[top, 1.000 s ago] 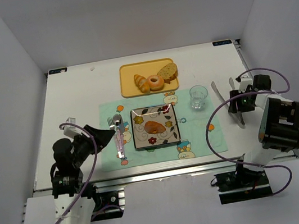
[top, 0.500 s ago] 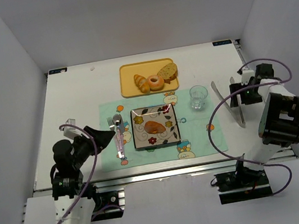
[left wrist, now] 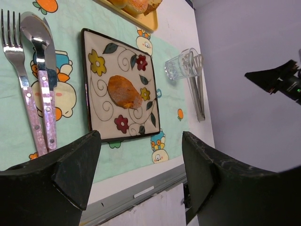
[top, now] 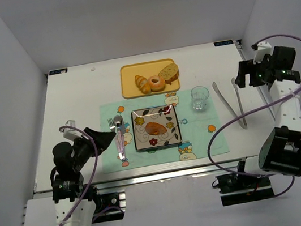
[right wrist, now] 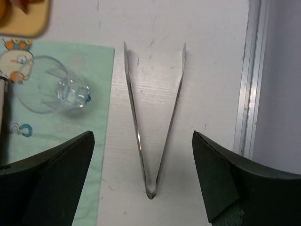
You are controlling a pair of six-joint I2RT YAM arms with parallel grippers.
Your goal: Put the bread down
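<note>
The bread (top: pixel 154 128), a small oval orange-brown roll, lies in the middle of the square flowered plate (top: pixel 144 142). It also shows in the left wrist view (left wrist: pixel 124 92) on the plate (left wrist: pixel 96 117). My left gripper (top: pixel 106 137) is open and empty, raised at the plate's left, near the cutlery; in its own view (left wrist: pixel 140 137) the jaws stand wide apart. My right gripper (top: pixel 242 74) is open and empty, raised at the far right above the metal tongs (top: pixel 235 102). In its own view (right wrist: pixel 142 136) the tongs (right wrist: pixel 134 113) lie on the table between the spread jaws.
A yellow tray (top: pixel 129 87) at the back holds a croissant (top: pixel 142 84), a doughnut (top: pixel 156 83) and a speckled bread slice (top: pixel 169 73). A clear glass (top: pixel 199 97) stands right of the plate. A fork and spoon (top: pixel 119 138) lie on the green placemat (top: pixel 198 140).
My right arm has lifted and swung back toward the far right, away from the tongs, which stay on the table. The left arm and the bread have not moved.
</note>
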